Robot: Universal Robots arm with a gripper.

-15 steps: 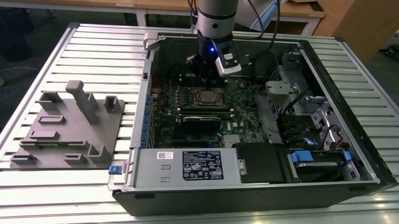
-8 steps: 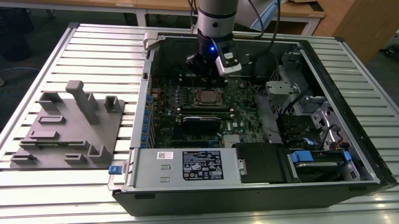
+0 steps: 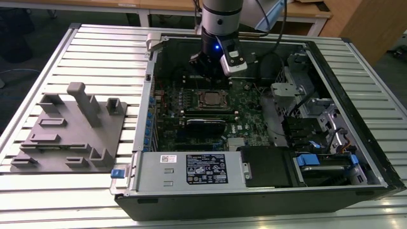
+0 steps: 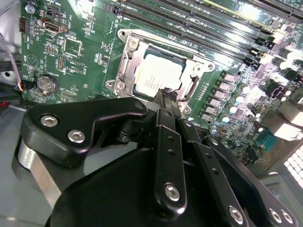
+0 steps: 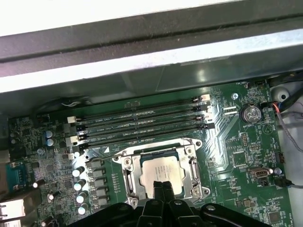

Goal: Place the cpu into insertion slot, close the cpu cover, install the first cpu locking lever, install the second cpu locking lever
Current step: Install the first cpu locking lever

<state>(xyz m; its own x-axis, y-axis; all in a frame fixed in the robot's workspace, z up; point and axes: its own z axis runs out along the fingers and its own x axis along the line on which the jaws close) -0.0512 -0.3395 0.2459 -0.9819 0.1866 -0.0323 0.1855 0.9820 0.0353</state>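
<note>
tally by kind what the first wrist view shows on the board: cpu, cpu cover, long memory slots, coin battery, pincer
cpu: 1
cpu cover: 1
long black memory slots: 4
coin battery: 1
pincer: 1
total: 8

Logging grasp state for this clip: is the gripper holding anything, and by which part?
Nothing is held. The gripper is shut and empty, its tip over the edge of the cpu.
</note>
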